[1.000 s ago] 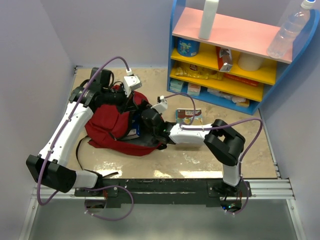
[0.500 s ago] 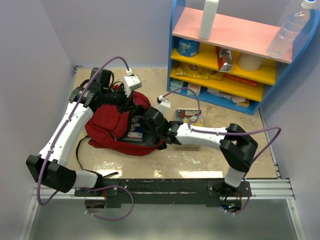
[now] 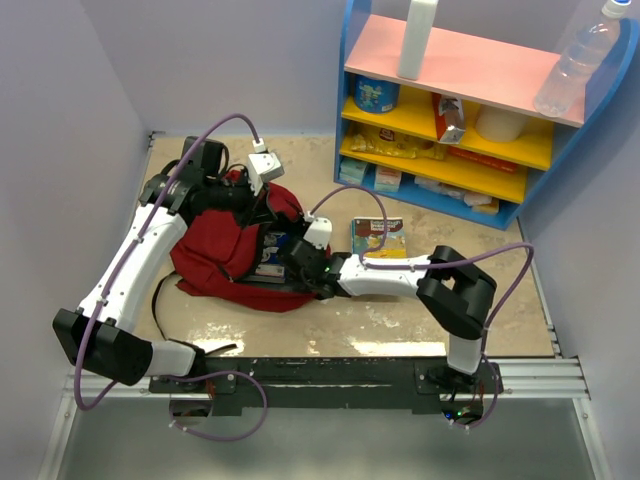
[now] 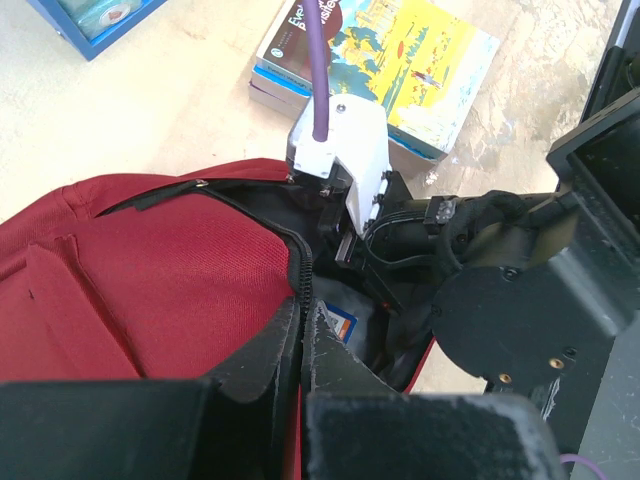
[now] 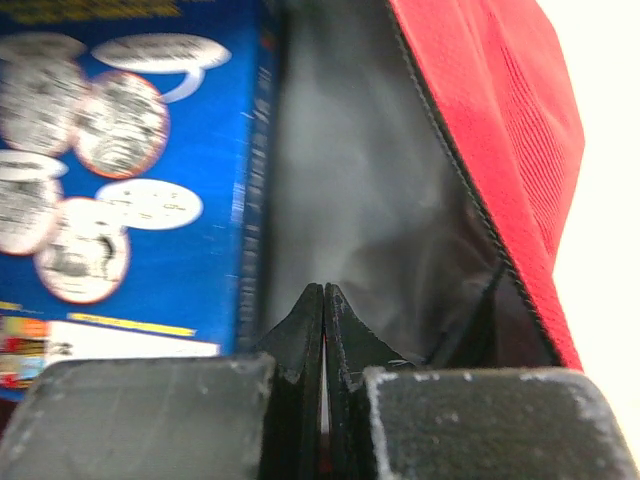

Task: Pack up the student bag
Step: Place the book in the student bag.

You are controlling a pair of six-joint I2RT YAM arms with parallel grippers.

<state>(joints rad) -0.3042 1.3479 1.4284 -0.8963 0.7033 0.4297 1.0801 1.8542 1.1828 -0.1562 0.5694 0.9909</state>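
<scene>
The student bag (image 3: pixel 215 255), dark red with grey lining, lies on its side at the table's left with its mouth facing right. My left gripper (image 3: pixel 263 208) is shut on the bag's zip edge (image 4: pixel 303 300) and holds the mouth up. My right gripper (image 3: pixel 287 258) is inside the mouth, shut with nothing between its fingers (image 5: pixel 323 300). A blue book (image 5: pixel 130 200) lies in the bag just left of it, against the grey lining (image 5: pixel 370 220). The same blue book (image 4: pixel 336 325) shows past my left fingers.
A small stack of books (image 3: pixel 378 238) lies on the table just right of the bag, topped by a yellow and blue cover (image 4: pixel 420 60). A blue shelf unit (image 3: pixel 450 130) with groceries and bottles stands at the back right. Walls close in the left and back.
My right gripper has gone from wide open to shut on nothing, and its wrist has shifted slightly lower in the bag's mouth. The left arm has held still.
</scene>
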